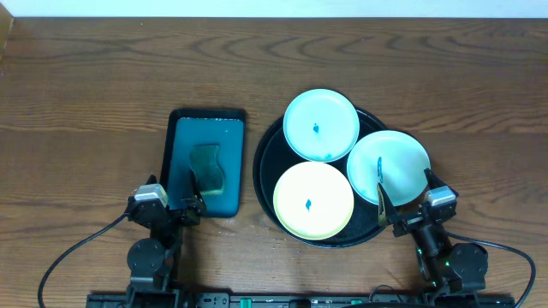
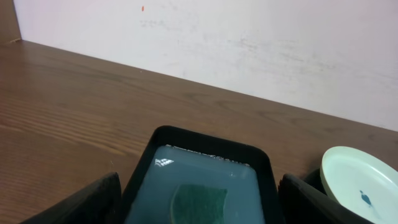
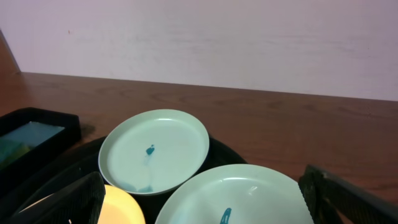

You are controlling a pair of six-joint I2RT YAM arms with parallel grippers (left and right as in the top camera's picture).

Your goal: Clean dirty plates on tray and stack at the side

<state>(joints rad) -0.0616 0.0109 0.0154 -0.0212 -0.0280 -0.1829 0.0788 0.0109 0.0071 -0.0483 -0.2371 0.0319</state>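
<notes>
A round black tray (image 1: 267, 162) holds three plates. One mint plate (image 1: 321, 125) is at the back, a second mint plate (image 1: 388, 166) at the right, a pale yellow plate (image 1: 313, 200) in front. Each has a small blue smudge at its centre. In the right wrist view the back mint plate (image 3: 154, 151), the near mint plate (image 3: 236, 196) and the yellow plate's edge (image 3: 121, 206) show. My right gripper (image 1: 402, 205) is open and empty at the right mint plate's near edge. My left gripper (image 1: 171, 204) is open and empty at the near end of a teal tray.
A rectangular teal tray (image 1: 205, 161) with a black rim stands left of the black tray, holding water and a dark green sponge (image 1: 207, 168). It shows in the left wrist view (image 2: 205, 180) with the sponge (image 2: 198, 202). Bare wood tabletop lies behind and to both sides.
</notes>
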